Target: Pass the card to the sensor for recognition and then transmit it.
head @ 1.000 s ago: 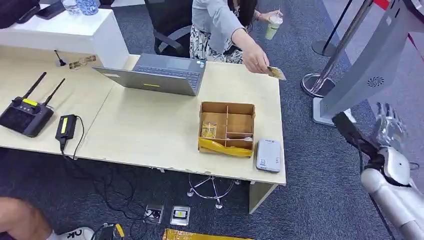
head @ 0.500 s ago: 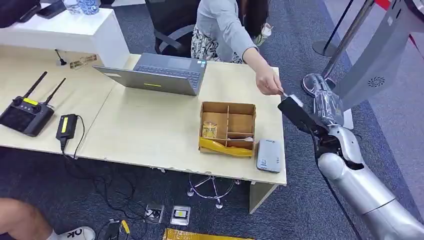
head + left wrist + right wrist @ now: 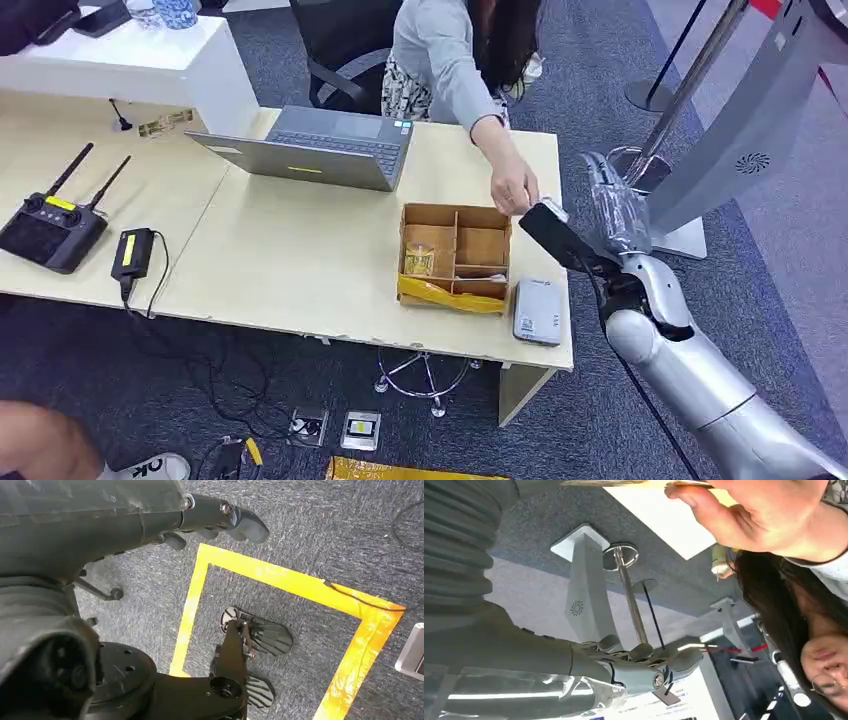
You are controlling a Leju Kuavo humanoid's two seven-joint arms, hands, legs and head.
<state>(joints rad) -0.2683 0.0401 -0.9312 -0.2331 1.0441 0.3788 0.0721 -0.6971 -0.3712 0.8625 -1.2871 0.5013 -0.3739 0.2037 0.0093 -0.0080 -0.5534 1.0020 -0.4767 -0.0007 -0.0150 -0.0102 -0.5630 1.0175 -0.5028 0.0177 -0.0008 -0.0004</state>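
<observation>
Silver right arm raised at the right end of the table (image 3: 300,270), my right hand (image 3: 612,212) up beside the table's far right corner. Its fingers are extended and apart; nothing rests in it. In the right wrist view the fingers (image 3: 644,662) lie straight, spread, with no object between them.

A person's hand (image 3: 515,190) reaches over the table's right edge, just beside my right hand. In the right wrist view that person's hand (image 3: 764,515) pinches the card (image 3: 644,483) by its edge, thin and gold-toned, at the frame's border. In the head view I cannot make out the card itself: a dark part on my forearm overlaps that spot.

Sensor (image 3: 537,311), a small grey-white box, lies flat on the table near its front right corner, just beside the cardboard divider box (image 3: 455,258). A yellow strip lies along the box's near side.

Left hand (image 3: 220,520) hangs low over grey carpet marked with yellow tape (image 3: 280,577); fingers extended, holding nothing.

Also on the table: open laptop (image 3: 320,150), black remote controller with two antennas (image 3: 50,225), black power brick (image 3: 132,253).
</observation>
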